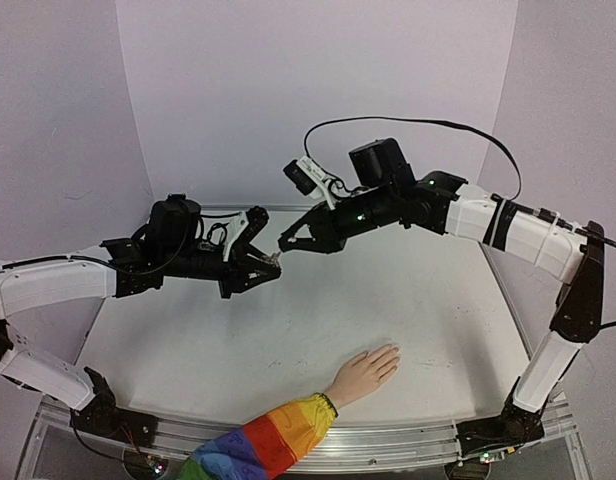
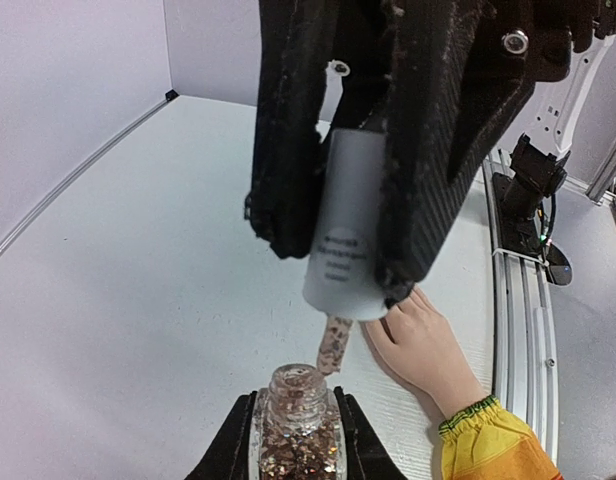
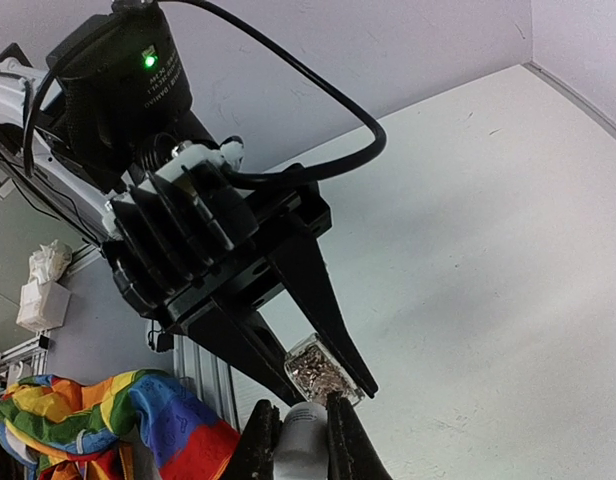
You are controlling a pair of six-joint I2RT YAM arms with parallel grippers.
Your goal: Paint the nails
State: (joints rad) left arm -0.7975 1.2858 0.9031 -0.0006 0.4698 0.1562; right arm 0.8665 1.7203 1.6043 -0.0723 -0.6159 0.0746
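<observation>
The right tool [image 2: 343, 262] has rough, grainy black plastic fingers [image 2: 438, 140]. The cap [image 2: 346, 230] is smooth matt white; the bottle [image 2: 293, 440] clear glossy glass. The hand [image 2: 418, 345] looks smooth plastic, its sleeve [image 2: 488, 445] cloth; the table [image 2: 148, 250] matt white.

The hand [image 1: 366, 372] lies flat on the table [image 1: 438, 300], close to its near edge, with the fingers pointing away and to the right. The sleeve [image 1: 263, 445] runs from the hand's wrist toward the near left, over the table's edge. Behind and left of the hand, well apart from it and above the table, the bottle [image 2: 293, 435] sits between the fingers of the left gripper [image 1: 272, 262]. The cap [image 2: 346, 225], clamped in the right gripper [image 1: 286, 243], is also behind and left of the hand, off the bottle and just beside its mouth. The brush [image 2: 335, 345] reaches from the cap to that mouth; whether its tip is inside cannot be told.
</observation>
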